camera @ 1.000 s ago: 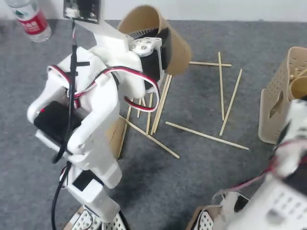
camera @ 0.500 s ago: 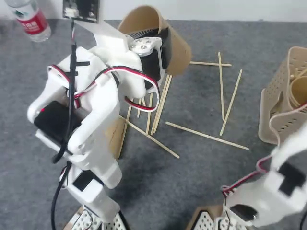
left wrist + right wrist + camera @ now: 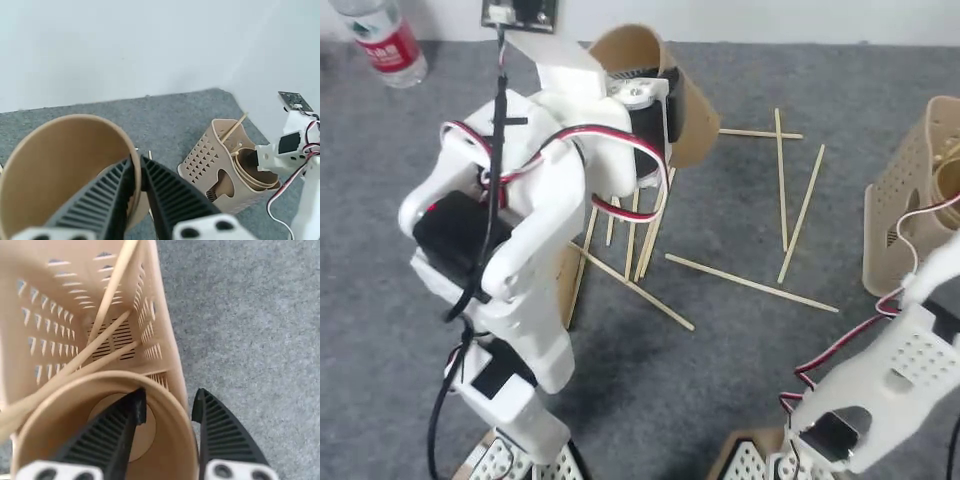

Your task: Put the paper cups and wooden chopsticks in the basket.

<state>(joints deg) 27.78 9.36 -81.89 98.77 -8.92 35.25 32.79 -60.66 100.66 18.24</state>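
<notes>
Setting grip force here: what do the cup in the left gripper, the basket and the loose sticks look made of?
Cup: matte tan paper, it seems, with a thin rolled rim.
Basket: smooth beige plastic, judging by the moulded triangular cut-outs.
Sticks: probably pale bare wood; thin, straight, with no visible gloss.

The table (image 3: 720,360) has a grey, carpet-like cover. Wooden chopsticks (image 3: 752,284) lie scattered over its middle part. Several of them lie close together in a loose bunch (image 3: 642,235) just beside the white arm. Others lie apart toward the basket, and two of these cross each other (image 3: 782,190). The basket (image 3: 895,215), beige with small holes in its walls, stands upright at the right edge of the table. A plastic bottle (image 3: 382,38) with a red label stands at the far left corner, well apart from the chopsticks
</notes>
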